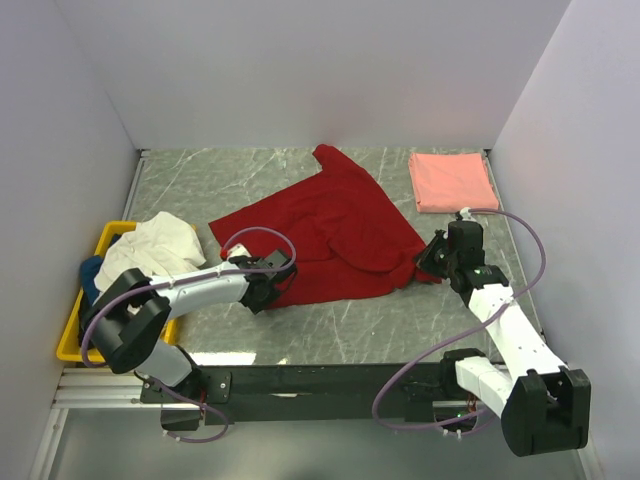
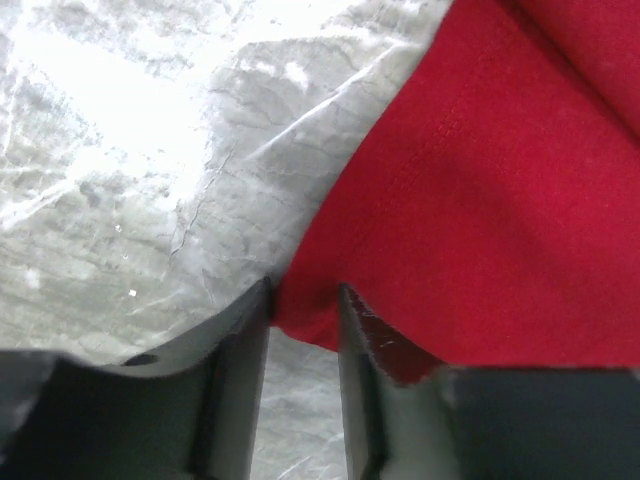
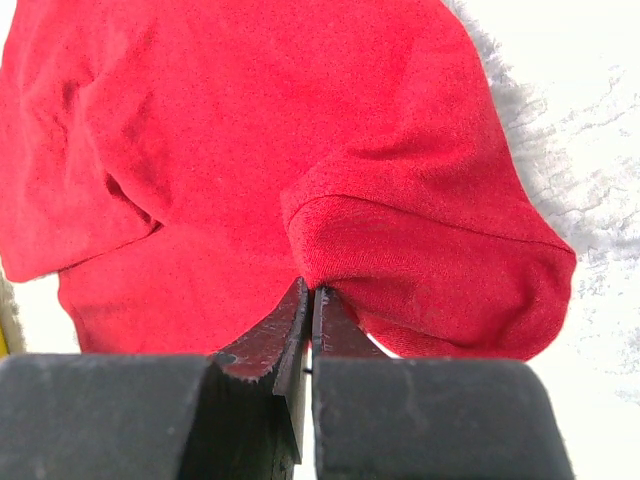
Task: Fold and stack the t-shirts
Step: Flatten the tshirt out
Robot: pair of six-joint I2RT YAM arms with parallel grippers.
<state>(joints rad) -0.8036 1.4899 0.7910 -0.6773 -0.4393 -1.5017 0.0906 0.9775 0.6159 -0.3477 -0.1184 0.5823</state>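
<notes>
The dark red t-shirt [image 1: 330,225] lies spread and rumpled on the marble table. My left gripper [image 1: 272,285] is at its near left corner. In the left wrist view the jaws [image 2: 305,300] stand apart, with the corner of the red cloth [image 2: 480,200] just between the fingertips. My right gripper [image 1: 432,262] is at the shirt's right edge. In the right wrist view it [image 3: 310,295] is shut on a bunched fold of the red cloth [image 3: 250,130]. A folded salmon-pink t-shirt [image 1: 452,181] lies at the back right. A cream-white t-shirt [image 1: 160,248] and a blue one [image 1: 90,272] sit in the bin.
A yellow plastic bin [image 1: 75,330] stands at the table's left edge, next to the left arm. White walls enclose the table on three sides. Bare marble [image 2: 150,150] shows to the left of the red corner.
</notes>
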